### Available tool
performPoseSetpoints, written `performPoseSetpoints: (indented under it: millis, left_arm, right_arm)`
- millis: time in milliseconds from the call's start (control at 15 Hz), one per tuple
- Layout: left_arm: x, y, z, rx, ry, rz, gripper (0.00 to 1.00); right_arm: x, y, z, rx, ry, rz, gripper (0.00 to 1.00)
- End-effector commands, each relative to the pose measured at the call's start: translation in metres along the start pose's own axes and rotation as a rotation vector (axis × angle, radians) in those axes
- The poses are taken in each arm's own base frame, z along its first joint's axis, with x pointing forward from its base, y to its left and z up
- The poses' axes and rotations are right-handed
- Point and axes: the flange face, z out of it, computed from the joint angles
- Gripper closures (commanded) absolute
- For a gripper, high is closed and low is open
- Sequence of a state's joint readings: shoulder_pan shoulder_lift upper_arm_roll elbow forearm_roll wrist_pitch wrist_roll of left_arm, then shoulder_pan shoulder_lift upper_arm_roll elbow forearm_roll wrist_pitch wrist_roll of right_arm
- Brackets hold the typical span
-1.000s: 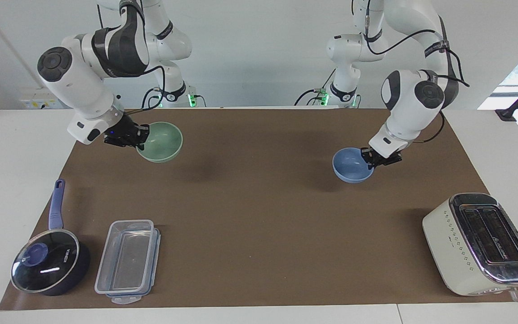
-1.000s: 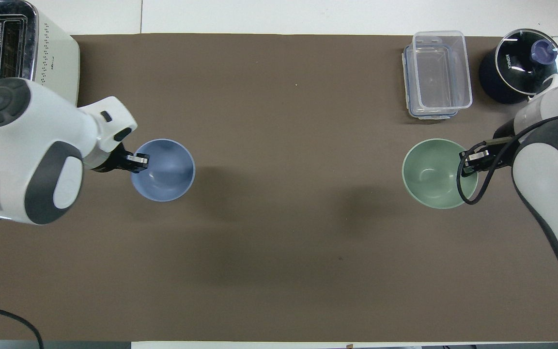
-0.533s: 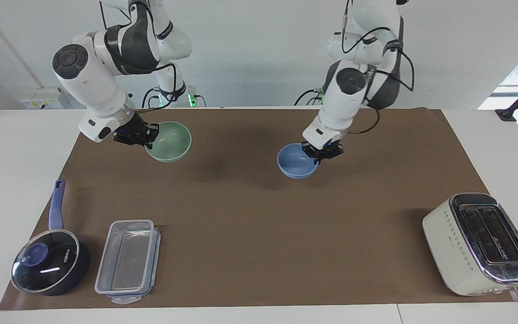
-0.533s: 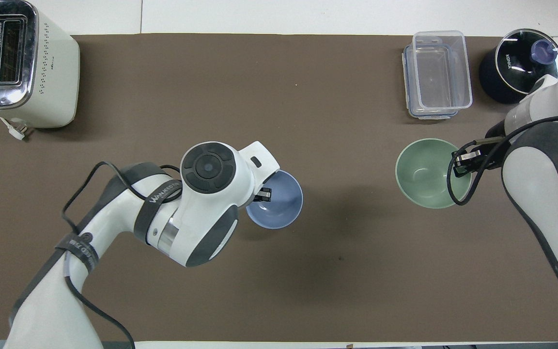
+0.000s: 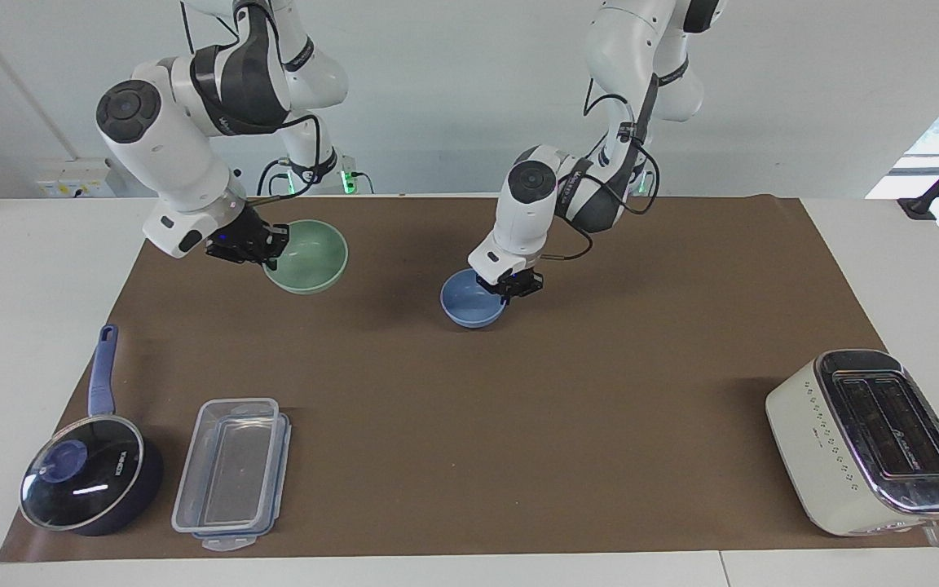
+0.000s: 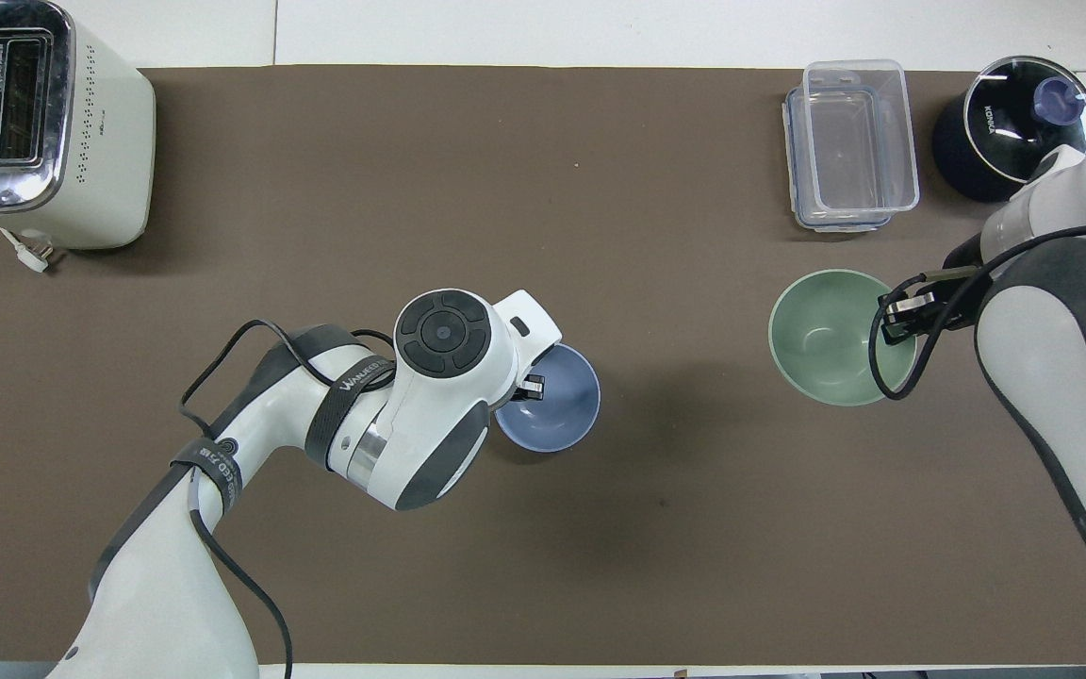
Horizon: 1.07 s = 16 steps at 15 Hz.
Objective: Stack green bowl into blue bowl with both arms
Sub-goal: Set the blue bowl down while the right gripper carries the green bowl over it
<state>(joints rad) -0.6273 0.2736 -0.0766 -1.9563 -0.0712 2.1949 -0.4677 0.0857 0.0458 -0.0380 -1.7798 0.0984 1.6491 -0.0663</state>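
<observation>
From across the table, the left gripper has its fingers pinched on the rim of the blue bowl, one finger inside and one outside, at the side toward the left arm's end. The bowl sits low over the middle of the brown mat; whether its base touches the mat I cannot tell. The right gripper is clamped the same way on the rim of the green bowl, which hangs tilted above the mat toward the right arm's end, with its shadow lying apart from it. The two bowls are well apart.

From overhead, the left gripper shows only as a fingertip just inside the blue bowl, under the bulky white wrist; the bowl's open mouth faces up near the mat's centre. The right gripper grips the edge of the green bowl, a metal finger lying over the rim. Farther from the robots than the green bowl sit a clear plastic container and a dark saucepan with a glass lid; a toaster stands at the left arm's end.
</observation>
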Motion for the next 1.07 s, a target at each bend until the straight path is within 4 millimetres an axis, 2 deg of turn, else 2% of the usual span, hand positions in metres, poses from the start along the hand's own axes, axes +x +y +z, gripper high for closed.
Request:
performPoseSetpoints:
  millis: [0,133,267,400,467,600,667,800,867,933,1000]
  left_arm:
    - [0.001,0.002,0.002,-0.019,0.007,0.005,0.03]
    - [0.003,-0.005,-0.015,-0.026,0.017,-0.01,0.0]
    - [0.006,-0.025,-0.06,-0.067,0.008,-0.064,0.0]
    - [0.019,-0.069,-0.116,-0.097,-0.001,-0.148,0.0]
    - [0.024,-0.097,-0.15,-0.114,0.004,-0.186,0.0]
    - [0.025,-0.169,-0.202,-0.124,0.027,-0.231,0.0]
    - [0.02,-0.207,-0.218,-0.123,0.021,-0.218,0.0]
    - [0.008,-0.268,-0.242,-0.117,0.005,-0.154,0.0]
    - [0.002,-0.292,-0.248,-0.116,-0.001,-0.138,0.0]
    - [-0.005,-0.309,-0.255,-0.11,-0.001,-0.128,0.0]
    - [-0.011,-0.321,-0.259,-0.072,-0.01,-0.123,0.0]
  right_arm:
    - [0.001,-0.003,-0.004,-0.004,-0.004,0.014,1.0]
    - [0.001,-0.003,-0.004,-0.002,-0.004,0.014,1.0]
    - [0.001,-0.003,-0.004,-0.002,-0.002,0.014,1.0]
    - [0.003,-0.005,-0.003,0.007,0.012,0.014,1.0]
    - [0.006,-0.011,-0.002,0.013,0.034,0.025,1.0]
    - [0.011,-0.066,0.01,0.005,0.08,0.045,1.0]
    - [0.014,-0.098,0.021,0.005,0.104,0.071,1.0]
    - [0.021,-0.162,0.051,0.058,0.151,0.125,1.0]
    - [0.025,-0.179,0.066,0.083,0.152,0.166,1.0]
    - [0.024,-0.198,0.076,0.1,0.168,0.166,1.0]
    - [0.019,-0.208,0.087,0.106,0.187,0.154,1.0]
